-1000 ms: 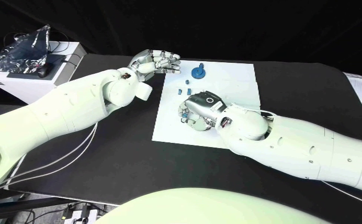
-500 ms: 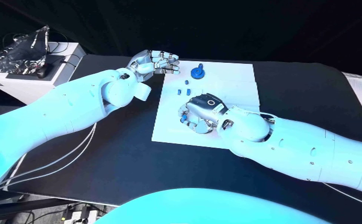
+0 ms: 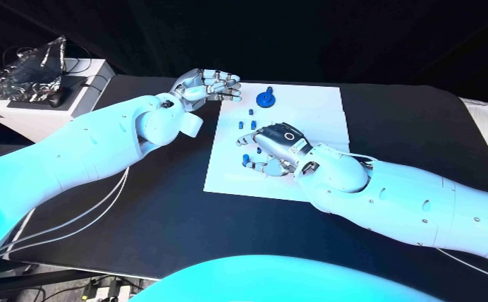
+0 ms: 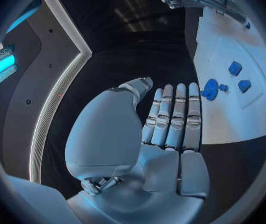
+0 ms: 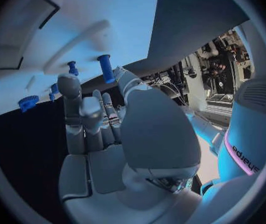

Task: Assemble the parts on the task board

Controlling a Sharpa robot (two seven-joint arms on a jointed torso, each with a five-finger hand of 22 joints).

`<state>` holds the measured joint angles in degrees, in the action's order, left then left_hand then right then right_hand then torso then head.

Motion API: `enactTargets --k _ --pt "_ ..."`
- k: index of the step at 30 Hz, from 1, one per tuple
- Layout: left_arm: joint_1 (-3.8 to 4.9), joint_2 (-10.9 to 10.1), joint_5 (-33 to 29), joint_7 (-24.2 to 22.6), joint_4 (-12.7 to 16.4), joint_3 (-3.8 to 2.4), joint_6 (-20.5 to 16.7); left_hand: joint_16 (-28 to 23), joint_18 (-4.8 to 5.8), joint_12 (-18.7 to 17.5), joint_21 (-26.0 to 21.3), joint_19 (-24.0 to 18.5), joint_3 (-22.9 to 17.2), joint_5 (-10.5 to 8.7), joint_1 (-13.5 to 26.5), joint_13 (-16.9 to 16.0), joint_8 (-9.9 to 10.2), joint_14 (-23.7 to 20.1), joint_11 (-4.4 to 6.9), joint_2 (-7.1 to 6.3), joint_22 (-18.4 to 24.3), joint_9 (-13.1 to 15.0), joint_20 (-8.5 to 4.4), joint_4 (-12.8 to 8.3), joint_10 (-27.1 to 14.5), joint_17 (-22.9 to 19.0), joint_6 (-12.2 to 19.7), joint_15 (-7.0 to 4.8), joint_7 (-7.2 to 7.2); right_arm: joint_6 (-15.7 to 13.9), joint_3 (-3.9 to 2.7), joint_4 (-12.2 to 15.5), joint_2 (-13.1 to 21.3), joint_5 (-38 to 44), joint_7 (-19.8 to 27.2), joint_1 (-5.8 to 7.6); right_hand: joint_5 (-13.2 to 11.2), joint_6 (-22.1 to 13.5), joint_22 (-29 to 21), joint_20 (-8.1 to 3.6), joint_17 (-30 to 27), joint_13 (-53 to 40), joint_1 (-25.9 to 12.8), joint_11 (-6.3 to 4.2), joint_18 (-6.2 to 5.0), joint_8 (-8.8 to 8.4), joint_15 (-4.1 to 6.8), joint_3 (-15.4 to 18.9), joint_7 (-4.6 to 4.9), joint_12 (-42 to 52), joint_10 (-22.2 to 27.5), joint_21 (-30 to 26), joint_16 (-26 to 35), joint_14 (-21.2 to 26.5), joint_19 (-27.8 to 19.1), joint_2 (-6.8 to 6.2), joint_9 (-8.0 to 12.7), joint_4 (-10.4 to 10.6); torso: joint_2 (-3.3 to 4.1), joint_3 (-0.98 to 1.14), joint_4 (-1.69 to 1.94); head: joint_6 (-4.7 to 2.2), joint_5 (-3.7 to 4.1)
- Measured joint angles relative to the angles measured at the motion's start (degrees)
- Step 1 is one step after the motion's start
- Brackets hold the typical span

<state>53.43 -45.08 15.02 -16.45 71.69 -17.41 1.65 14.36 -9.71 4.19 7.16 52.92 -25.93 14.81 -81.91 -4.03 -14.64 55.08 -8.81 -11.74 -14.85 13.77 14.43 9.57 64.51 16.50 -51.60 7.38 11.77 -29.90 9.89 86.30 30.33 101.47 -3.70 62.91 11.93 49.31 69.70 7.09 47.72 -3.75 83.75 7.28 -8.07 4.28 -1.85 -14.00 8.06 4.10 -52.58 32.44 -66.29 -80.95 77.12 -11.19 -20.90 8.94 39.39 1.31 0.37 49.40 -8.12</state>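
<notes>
Our right hand (image 3: 273, 148) hovers over the task board's (image 3: 315, 115) near-left part, fingers curled loosely, grasping nothing we can see; blue parts (image 3: 250, 159) lie beneath it. We judge a pickup next, needing a clean pinch. Left hand (image 3: 209, 84) waits empty at the far-left corner.

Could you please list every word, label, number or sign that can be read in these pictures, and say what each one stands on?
A dark word runs along the pink stripe on the robot's white body in the right wrist view; it shows upside down and its letters are too blurred to read for certain.
The task board, the blue parts and both arms bear no readable text.
</notes>
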Motion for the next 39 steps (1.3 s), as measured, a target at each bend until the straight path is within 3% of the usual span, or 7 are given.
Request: enactTargets --k 7,10,17,21,28,34,39 --pt "0.00 0.1 0.0 0.0 -0.1 0.00 0.0 -0.3 0.00 0.0 0.0 0.2 0.0 0.00 0.0 0.0 0.0 0.0 0.00 0.00 0.1 -0.1 -0.20 0.0 0.0 0.0 0.0 0.00 0.00 -4.0 -0.25 2.0 2.6 -3.7 1.3 0.40 0.5 -0.5 -0.4 -0.04 0.1 0.0 2.2 -0.36 -0.37 -0.15 0.04 2.3 0.00 0.8 -0.4 0.1 0.1 0.0 0.7 0.70 1.1 3.0 -0.09 -0.03 0.02 -0.48 0.44" --pt "0.00 0.2 0.0 0.1 -0.2 0.02 0.0 -0.3 0.00 0.0 0.0 0.2 0.0 0.00 0.0 0.0 0.0 0.0 0.00 0.00 0.1 -0.1 -0.20 0.0 0.0 0.0 0.0 0.00 0.00 -4.6 -0.62 3.2 4.8 -7.2 2.0 1.37 1.6 1.5 1.2 -0.79 2.7 -0.4 2.7 -1.08 -0.36 0.79 1.04 0.9 1.60 3.3 -5.3 4.4 -1.7 -1.1 2.2 1.21 1.2 4.5 -0.15 -0.04 -0.01 -0.80 0.77" --pt "-0.03 0.2 0.0 0.1 -0.5 0.07 0.1 -0.3 0.01 0.0 -0.3 0.2 0.0 0.00 0.0 0.0 0.0 0.0 0.00 0.00 0.2 -0.1 -0.20 0.0 0.0 0.0 0.0 0.00 0.00 -2.1 -1.29 5.3 11.3 -19.6 4.3 5.38 1.3 6.9 5.2 -2.38 12.9 -4.4 1.4 -2.69 1.01 4.59 2.67 -5.0 0.44 10.1 -18.9 17.7 -8.4 -3.1 5.5 0.61 0.6 7.0 -0.54 -0.15 -0.47 -1.73 1.43" --pt "-0.13 0.2 0.0 -0.1 -0.8 0.08 0.3 -0.5 0.00 0.0 -0.3 0.6 -0.2 0.00 0.0 -0.1 0.0 0.2 0.32 0.00 0.4 -0.1 -0.21 0.2 0.3 0.3 -0.3 -0.22 -0.31 2.9 -1.38 6.1 14.8 -26.3 3.8 7.46 0.8 7.2 5.3 -3.50 18.9 -22.4 -3.4 -5.27 2.89 8.83 4.01 -4.2 -1.16 28.1 -21.4 25.8 -12.3 -3.0 6.6 0.07 -3.3 7.1 -1.05 -0.22 -0.94 -2.06 2.09" --pt "-1.18 -0.3 0.0 -0.8 -0.7 0.09 0.6 -0.5 0.00 0.0 -0.3 1.2 -0.2 0.00 0.0 -0.1 0.0 0.9 0.32 0.00 0.5 -0.1 -0.32 0.2 0.3 0.5 -0.5 -0.33 -0.51 13.4 -1.43 6.2 20.6 -35.4 -4.8 10.05 8.1 4.3 5.2 -3.81 27.3 -70.5 -15.5 -6.68 4.65 18.92 4.57 0.0 -2.97 75.7 -30.7 40.6 -21.1 -3.1 6.9 3.34 -15.1 7.8 -1.96 -0.29 -1.71 -2.63 4.37" --pt "-3.10 -1.8 0.1 -1.6 1.6 0.05 0.3 -0.5 0.01 0.0 -0.3 1.7 -0.2 0.00 -0.3 -0.1 0.0 1.1 0.52 0.27 0.6 0.0 -0.49 0.2 0.5 0.6 -0.5 -0.51 -0.51 18.7 -1.23 6.7 23.6 -38.3 -12.8 10.89 16.0 3.7 5.2 -4.22 27.3 -71.2 -20.6 -6.78 5.93 20.34 4.94 1.8 -3.17 82.2 -31.2 47.5 -23.4 -3.1 6.9 4.44 -18.2 7.8 -2.54 -0.32 -2.19 -3.07 6.10" --pt "-4.05 -2.9 0.1 -2.3 3.5 0.01 -0.2 -0.5 0.01 0.0 -0.3 1.7 -0.2 0.00 -0.3 -0.1 0.0 1.6 0.52 0.27 0.6 0.0 -0.50 0.2 0.5 0.7 -0.5 -0.52 -0.51 21.5 -0.74 7.3 25.3 -39.0 -18.0 11.10 16.7 3.8 5.2 -4.22 27.3 -71.2 -22.3 -6.78 5.93 20.33 4.94 1.8 -3.33 83.5 -31.1 47.9 -23.4 -3.1 6.9 5.21 -18.9 7.8 -3.02 -0.51 -2.53 -3.13 7.16"
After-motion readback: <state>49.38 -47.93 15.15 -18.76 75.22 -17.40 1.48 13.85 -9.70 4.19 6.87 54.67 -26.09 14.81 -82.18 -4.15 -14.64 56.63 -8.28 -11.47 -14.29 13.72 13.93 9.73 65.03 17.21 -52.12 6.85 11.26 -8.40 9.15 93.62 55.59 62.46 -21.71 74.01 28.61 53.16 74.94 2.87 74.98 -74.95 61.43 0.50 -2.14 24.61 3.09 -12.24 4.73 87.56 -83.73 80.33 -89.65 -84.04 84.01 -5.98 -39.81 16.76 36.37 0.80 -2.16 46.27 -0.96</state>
